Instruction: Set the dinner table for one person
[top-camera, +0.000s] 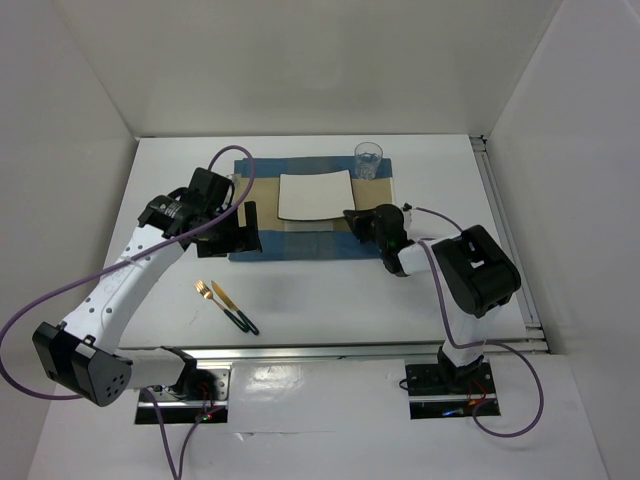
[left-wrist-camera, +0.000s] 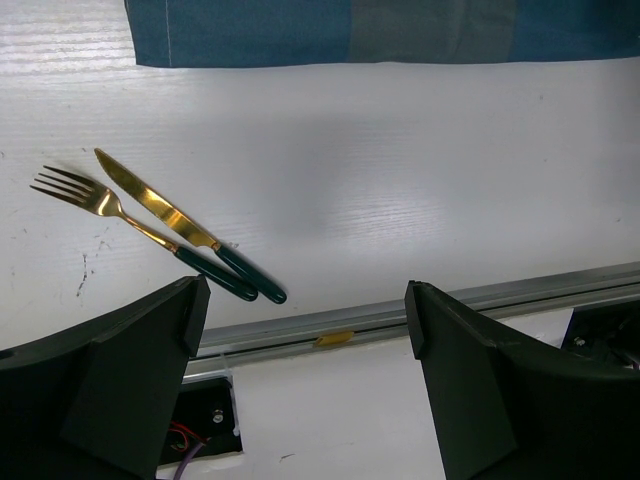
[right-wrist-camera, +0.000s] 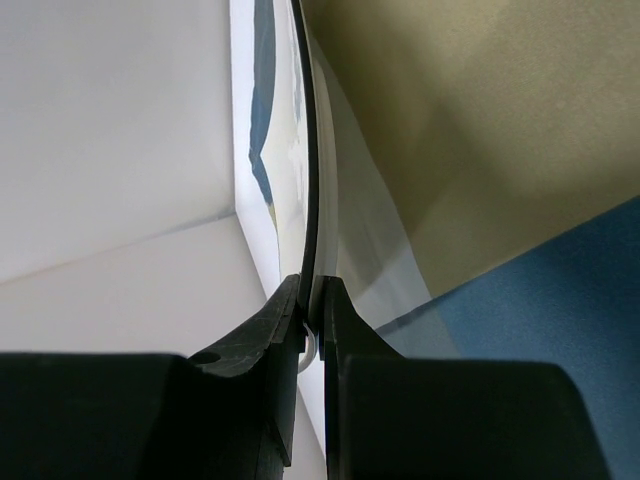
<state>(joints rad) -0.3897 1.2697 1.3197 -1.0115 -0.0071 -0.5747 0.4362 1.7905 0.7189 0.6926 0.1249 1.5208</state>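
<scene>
The white dinner table (top-camera: 330, 290) carries a blue-and-tan striped placemat (top-camera: 300, 243). A square white plate (top-camera: 315, 195) with a dark rim is held up over it. My right gripper (top-camera: 352, 218) is shut on the plate's right rim. In the right wrist view my right gripper (right-wrist-camera: 312, 295) pinches the thin rim of the plate (right-wrist-camera: 312, 150) above the placemat (right-wrist-camera: 540, 320). My left gripper (top-camera: 245, 228) is open and empty at the placemat's left end. In the left wrist view my left gripper (left-wrist-camera: 303, 300) hangs over the table (left-wrist-camera: 400, 180). A gold fork (left-wrist-camera: 100, 205) and a gold knife (left-wrist-camera: 160, 212), both green-handled, lie side by side.
A clear drinking glass (top-camera: 368, 158) stands at the placemat's far right corner. The fork (top-camera: 205, 291) and knife (top-camera: 235, 308) lie on the table near the front left. A metal rail (left-wrist-camera: 420, 305) runs along the table's near edge. White walls enclose the table.
</scene>
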